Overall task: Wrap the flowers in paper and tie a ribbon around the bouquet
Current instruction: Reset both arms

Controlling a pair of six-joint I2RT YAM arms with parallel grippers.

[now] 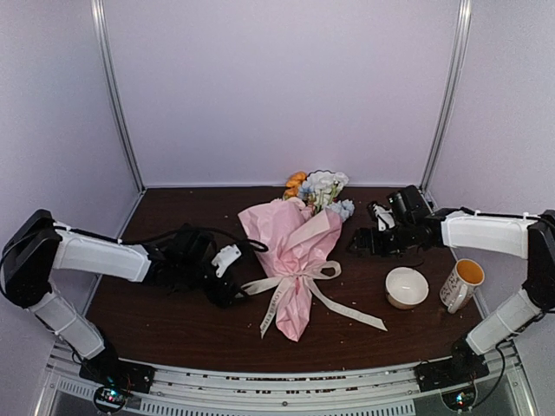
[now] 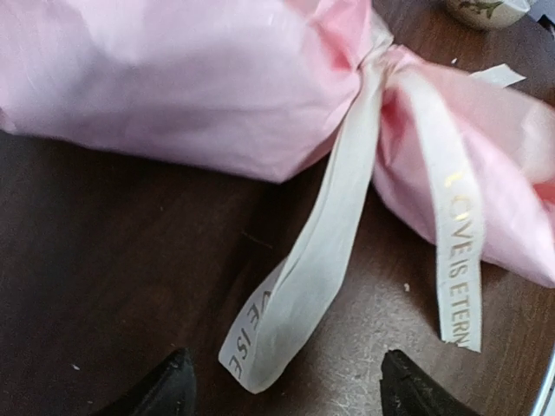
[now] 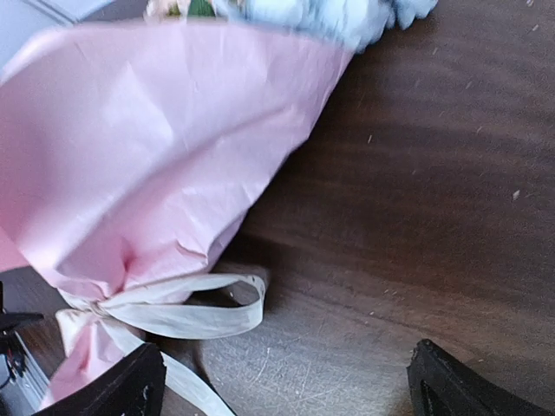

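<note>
Top external view: we see the bouquet [image 1: 290,247] lying on the surface [image 1: 165,321], its ribbon [image 1: 299,273] tied; our left hand [image 2: 290,390] and right hand [image 3: 286,386] stand spread, empty.

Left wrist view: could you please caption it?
Cream ribbon cinches the pink paper, tails trailing toward the open left gripper.

This is looking like a robotics lab cell: pale panel walls [image 1: 286,87] and aluminium posts [image 1: 117,95] are enclosing a dark worktop [image 1: 173,321], with the left arm [image 1: 95,256] and right arm [image 1: 486,232] standing bolted to a slotted metal rail [image 1: 277,381].
</note>
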